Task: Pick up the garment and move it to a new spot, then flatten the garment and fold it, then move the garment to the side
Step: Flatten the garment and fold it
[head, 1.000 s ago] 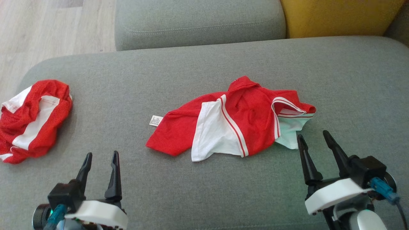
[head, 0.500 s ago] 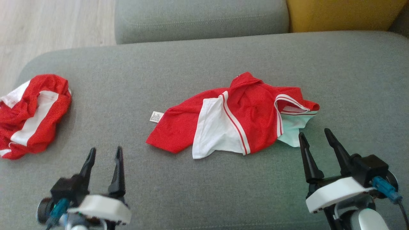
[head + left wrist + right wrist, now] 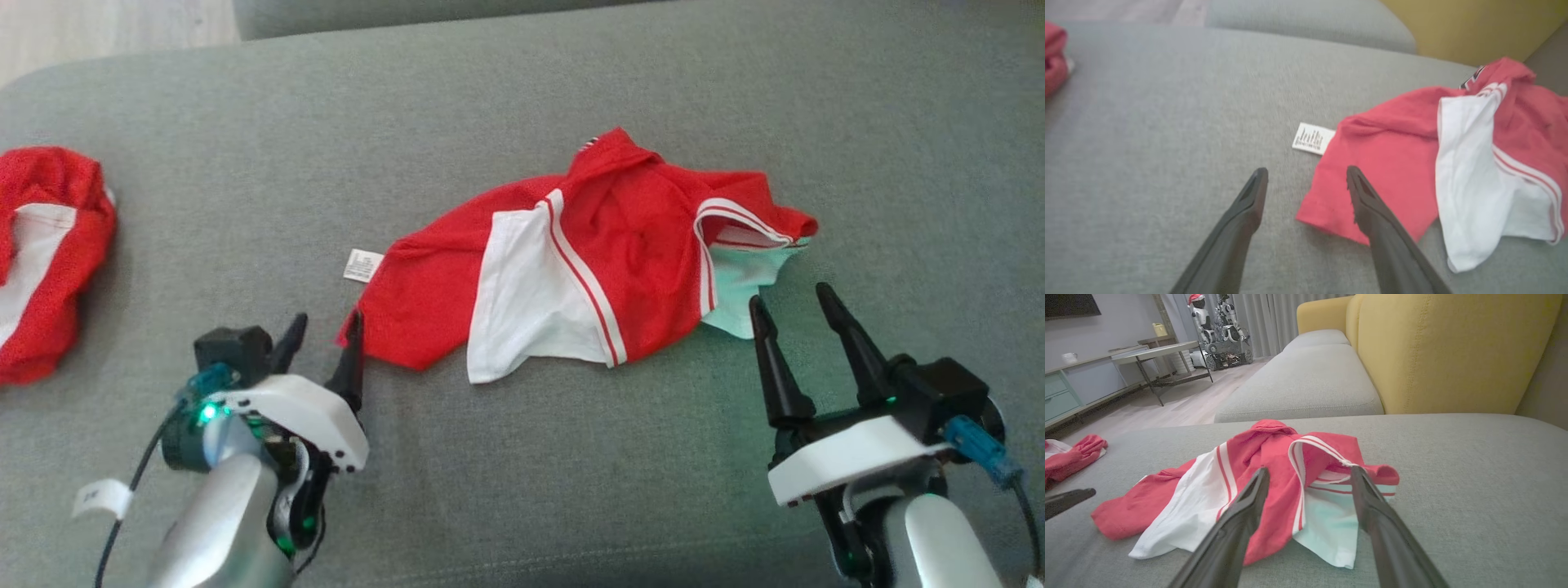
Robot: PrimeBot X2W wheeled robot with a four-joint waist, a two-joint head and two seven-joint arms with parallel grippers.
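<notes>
Grey sofa cushion (image 3: pixel 522 474) is strewn with two red-and-white garments: central garment (image 3: pixel 637 245), left garment (image 3: pixel 82 261); left gripper (image 3: pixel 326 320) and right gripper (image 3: pixel 789 296) are held with fingers apart.

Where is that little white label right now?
In the head view the white label lies on the grey sofa cushion left of centre, at the left edge of the red garment, just beyond the left jaws.

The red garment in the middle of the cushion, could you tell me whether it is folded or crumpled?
Crumpled: the garment lies loosely bunched on the cushion, panels overlapping unevenly, edges unaligned.
</notes>
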